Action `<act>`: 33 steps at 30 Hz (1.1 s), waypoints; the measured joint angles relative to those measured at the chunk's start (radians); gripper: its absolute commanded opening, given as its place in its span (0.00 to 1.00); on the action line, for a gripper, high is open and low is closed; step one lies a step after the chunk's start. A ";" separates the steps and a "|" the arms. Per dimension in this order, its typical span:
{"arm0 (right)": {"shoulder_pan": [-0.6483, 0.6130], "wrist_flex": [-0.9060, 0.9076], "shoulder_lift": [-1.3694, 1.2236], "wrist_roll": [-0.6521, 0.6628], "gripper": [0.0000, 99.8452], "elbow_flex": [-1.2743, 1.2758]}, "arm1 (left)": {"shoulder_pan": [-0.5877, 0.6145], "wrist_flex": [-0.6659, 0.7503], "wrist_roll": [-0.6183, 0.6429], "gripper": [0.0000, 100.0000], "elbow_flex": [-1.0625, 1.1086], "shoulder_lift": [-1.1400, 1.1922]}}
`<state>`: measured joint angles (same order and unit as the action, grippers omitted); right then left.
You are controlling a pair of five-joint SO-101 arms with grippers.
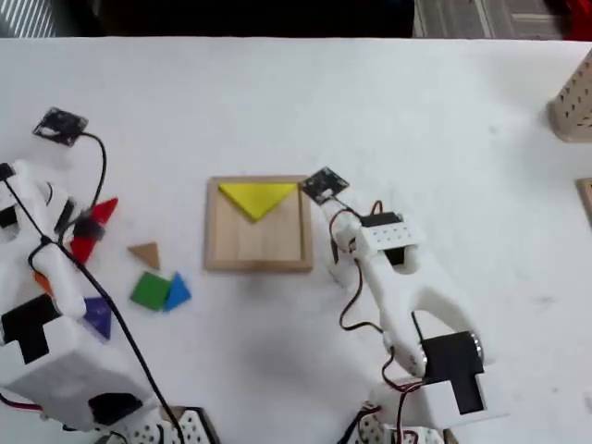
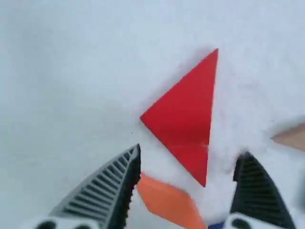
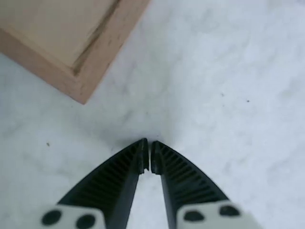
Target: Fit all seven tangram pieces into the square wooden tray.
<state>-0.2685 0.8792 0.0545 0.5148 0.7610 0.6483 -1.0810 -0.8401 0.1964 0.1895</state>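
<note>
The square wooden tray (image 1: 277, 250) lies mid-table with a yellow triangle (image 1: 257, 197) in its far part. My left gripper (image 2: 190, 152) is open, one finger on each side of the near tip of a red triangle (image 2: 186, 119). In the high view this gripper (image 1: 88, 228) hides the middle of the red triangle (image 1: 104, 211). An orange piece (image 2: 167, 202) lies just behind the fingers. A tan triangle (image 1: 145, 253), green square (image 1: 150, 289), blue triangle (image 1: 178, 291) and purple piece (image 1: 98, 316) lie left of the tray. My right gripper (image 3: 147, 157) is shut on nothing, above bare table beside a tray corner (image 3: 83, 88).
A perforated wooden block (image 1: 573, 102) stands at the far right edge. Cables and a small black board (image 1: 60, 126) lie at the far left. The table beyond the tray is open white surface.
</note>
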 measured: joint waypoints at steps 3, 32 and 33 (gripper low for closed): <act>0.000 0.000 0.000 0.000 0.02 0.000 | 0.000 -0.008 -0.101 0.32 -0.002 0.000; 0.000 0.000 0.000 0.000 0.02 0.000 | 0.005 0.114 -0.144 0.43 -0.284 0.411; 0.000 0.000 0.000 0.000 0.02 0.000 | 0.005 0.087 -0.143 0.43 -0.307 0.420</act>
<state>-0.2685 0.8792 0.0545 0.5148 0.7610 0.6529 -0.9935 -0.9828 -0.1105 0.6099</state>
